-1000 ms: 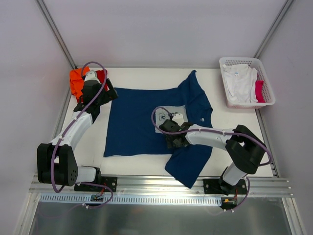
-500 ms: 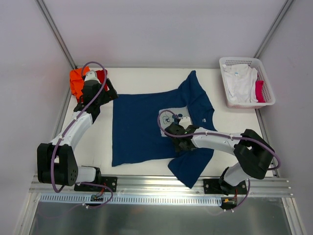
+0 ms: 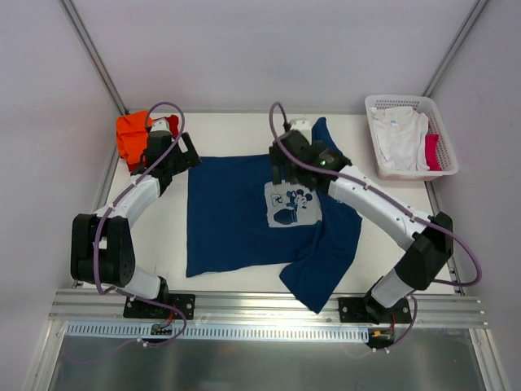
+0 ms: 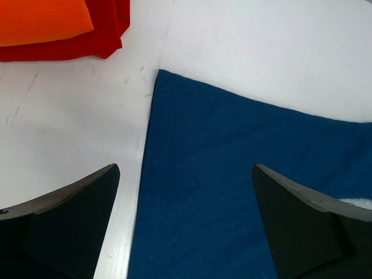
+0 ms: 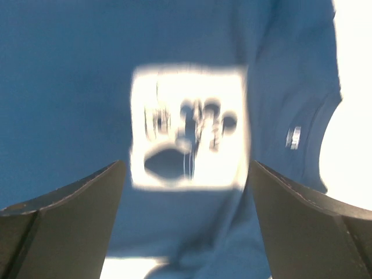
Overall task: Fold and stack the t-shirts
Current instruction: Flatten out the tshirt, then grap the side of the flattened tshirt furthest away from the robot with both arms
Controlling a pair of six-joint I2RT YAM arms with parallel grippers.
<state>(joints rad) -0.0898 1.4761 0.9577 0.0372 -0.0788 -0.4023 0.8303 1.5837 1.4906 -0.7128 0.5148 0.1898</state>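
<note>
Pincers both wide, empty | left pincer over far-left hem corner of navy tee, likely lining up a grab | right pincer above chest print | tee spread mid-desk, near sleeve rumpled | orange tee on red tee, far-left corner, likely the stack

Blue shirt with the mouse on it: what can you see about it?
The blue shirt is soft navy cloth, spread mostly flat on the white table, front up. A pale square mouse print sits on its chest. Its hem points left, its neck right. The far sleeve lies creased; the near sleeve is rumpled by the table's edge. Nothing grips it.
</note>
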